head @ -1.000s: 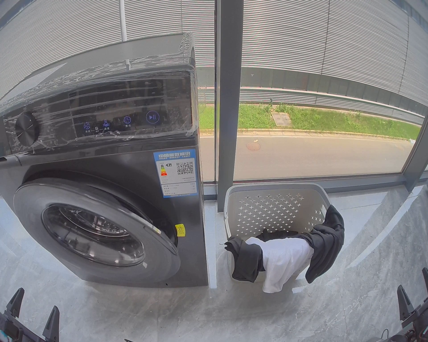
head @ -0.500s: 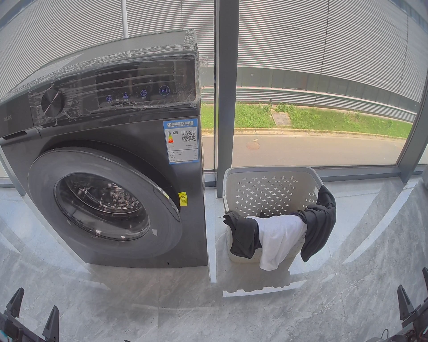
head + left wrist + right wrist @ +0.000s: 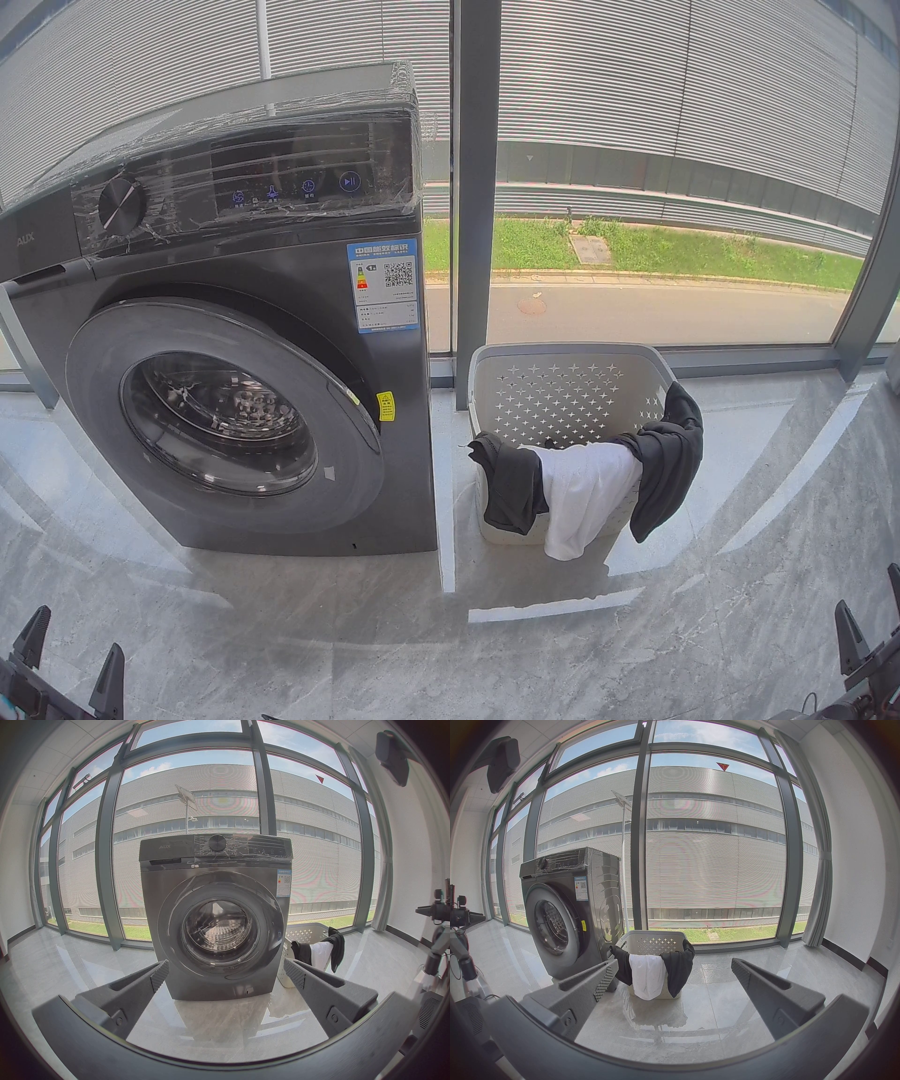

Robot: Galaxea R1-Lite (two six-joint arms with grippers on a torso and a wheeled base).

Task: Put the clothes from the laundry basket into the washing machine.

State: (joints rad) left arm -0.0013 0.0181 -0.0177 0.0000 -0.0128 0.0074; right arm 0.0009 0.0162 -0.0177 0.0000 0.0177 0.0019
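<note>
**Clothes.** Three pieces draped over the near rim of the laundry basket (image 3: 562,394):
- a white garment (image 3: 581,492) in the middle, hanging down the outside wall
- a dark garment (image 3: 511,483) touching it on the side toward the washing machine
- a second dark garment (image 3: 670,459) over the far corner, also touching the white one

**Basket.** Pale plastic with star-shaped perforations. It stands upright on the floor (image 3: 562,656), just beside the machine's right flank and in front of the window pillar (image 3: 476,187).

**Washing machine (image 3: 281,281).** Dark grey front-loader. The round glass door (image 3: 220,422) faces the robot; whether it is fully latched cannot be told. There is a dial (image 3: 122,206) at the left of the control panel, which is under plastic film. A blue label (image 3: 382,284) sits on the upper right front, with a small yellow sticker (image 3: 385,406) below it.

**Left claw (image 3: 73,647).** Low at the near edge, well apart from the machine. Its fingers are spread wide with nothing between them. The left wrist view (image 3: 225,968) looks straight at the door.

**Right claw (image 3: 872,609).** Low at the near right, well apart from the basket. It is likewise spread and empty, and the right wrist view (image 3: 674,967) looks toward the basket.

**Floor.** Glossy grey marble.
</note>
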